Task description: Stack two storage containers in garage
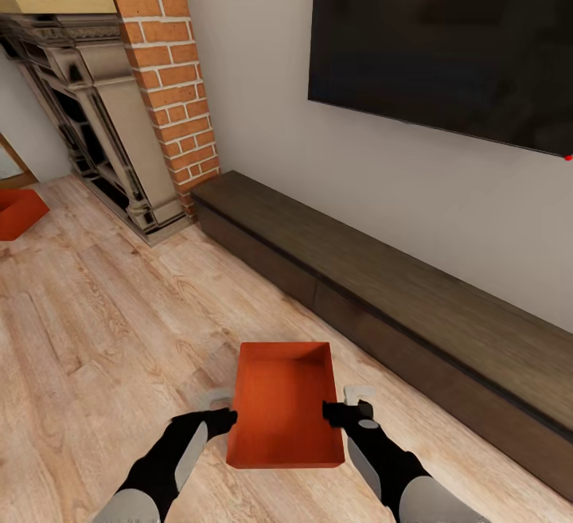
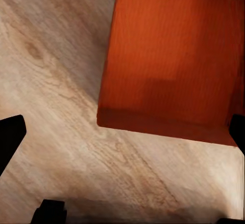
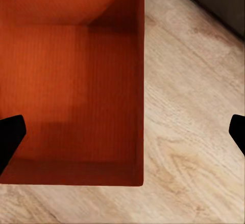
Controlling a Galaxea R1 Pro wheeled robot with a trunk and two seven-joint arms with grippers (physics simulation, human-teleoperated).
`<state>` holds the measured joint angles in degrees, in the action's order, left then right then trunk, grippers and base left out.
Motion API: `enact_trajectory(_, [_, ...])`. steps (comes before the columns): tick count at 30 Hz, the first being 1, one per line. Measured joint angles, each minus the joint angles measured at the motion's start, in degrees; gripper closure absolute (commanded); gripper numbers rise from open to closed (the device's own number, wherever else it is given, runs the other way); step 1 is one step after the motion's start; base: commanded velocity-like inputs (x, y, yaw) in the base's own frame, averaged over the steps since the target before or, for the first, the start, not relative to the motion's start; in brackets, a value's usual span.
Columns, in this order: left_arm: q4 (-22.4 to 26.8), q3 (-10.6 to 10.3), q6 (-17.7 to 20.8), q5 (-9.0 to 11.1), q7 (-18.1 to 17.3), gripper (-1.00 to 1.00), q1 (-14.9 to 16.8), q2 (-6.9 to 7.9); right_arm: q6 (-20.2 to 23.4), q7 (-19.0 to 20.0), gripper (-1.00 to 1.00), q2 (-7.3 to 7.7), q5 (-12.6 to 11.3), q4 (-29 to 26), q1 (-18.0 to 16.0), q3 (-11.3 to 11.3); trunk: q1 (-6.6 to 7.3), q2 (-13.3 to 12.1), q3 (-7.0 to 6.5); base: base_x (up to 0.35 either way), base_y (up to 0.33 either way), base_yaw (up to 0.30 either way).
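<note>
1. I am standing in the living room, facing the long dark bench [image 1: 398,284] under the black TV [image 1: 446,37], with the brick fireplace [image 1: 119,101] off to my left
2. One orange bin [image 1: 285,415] is sitting between my two arms, over the light wood floor [image 1: 103,324]; I cannot tell whether it is resting there or raised
3. My left gripper [image 1: 220,410] is sitting just beside the bin's left wall and my right gripper [image 1: 348,407] just beside its right wall; both are spread open, and I am not seeing either one clamping the rim
4. The second orange bin [image 1: 17,212] is lying well apart, on the floor at the far left past the fireplace
5. I am judging the task as barely begun: both bins are in the living room, nothing is in the garage, and the carrying and stacking are all left to do
</note>
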<state>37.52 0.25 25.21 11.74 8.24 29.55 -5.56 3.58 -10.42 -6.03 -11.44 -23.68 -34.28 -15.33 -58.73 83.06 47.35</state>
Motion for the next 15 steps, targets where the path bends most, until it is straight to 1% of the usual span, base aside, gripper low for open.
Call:
enact_trajectory(1, [-0.3,0.0,0.0,-1.2,0.0,-1.00,0.2,-0.32,-0.8,0.0,-1.00,-0.04,0.1,0.0,-0.1,0.1,0.00,0.0,0.00,0.000,0.000,0.000])
enact_trajectory(2, [-0.5,0.0,0.0,-1.7,0.0,-1.00,0.2,-0.35,-1.1,0.0,-1.00,-0.05,0.1,0.0,-0.1,0.1,0.00,0.0,0.00,0.000,0.000,0.000])
enact_trajectory(3, [-1.0,0.0,-0.2,-2.7,0.0,-1.00,0.3,-0.35,-1.6,0.0,-1.00,-0.06,0.1,0.0,-0.1,0.0,0.00,0.0,0.00,0.000,0.000,0.000])
enact_trajectory(5, [-1.9,0.0,-1.1,-3.6,0.0,-1.00,0.3,-0.39,-2.2,0.0,-1.00,-0.07,0.2,0.0,-0.1,-0.3,0.00,0.0,0.00,0.000,0.000,0.000])
enact_trajectory(7, [-2.4,0.0,-2.4,-4.0,0.0,-1.00,0.3,-0.47,-2.5,0.0,-1.00,-0.07,0.2,0.0,-0.1,-0.4,0.00,0.0,0.00,0.000,0.000,0.000])
enact_trajectory(9, [-2.9,-0.2,-5.2,-4.5,0.0,-1.00,0.3,-0.63,-2.7,0.0,-1.00,-0.08,0.3,-0.1,-0.1,-0.5,0.00,0.0,0.00,0.000,0.000,0.000])
enact_trajectory(10, [-3.1,-0.7,-6.3,-4.7,0.0,-1.00,0.3,-0.70,-2.7,0.0,-1.00,-0.08,0.3,-0.1,-0.1,-0.6,0.00,0.0,0.00,0.000,0.000,0.000])
enact_trajectory(12, [-3.1,-1.7,-6.9,-4.8,-0.1,-1.00,0.3,-0.75,-2.7,0.0,-1.00,-0.08,0.4,-0.1,-0.1,-0.7,0.00,0.0,0.00,0.000,0.000,0.000])
enact_trajectory(15, [-3.1,-4.9,-7.6,-4.8,-0.2,-1.00,0.3,-0.75,-2.6,0.1,-1.00,-0.10,0.5,0.0,-0.1,-0.6,0.00,0.0,0.00,0.000,0.000,0.000])
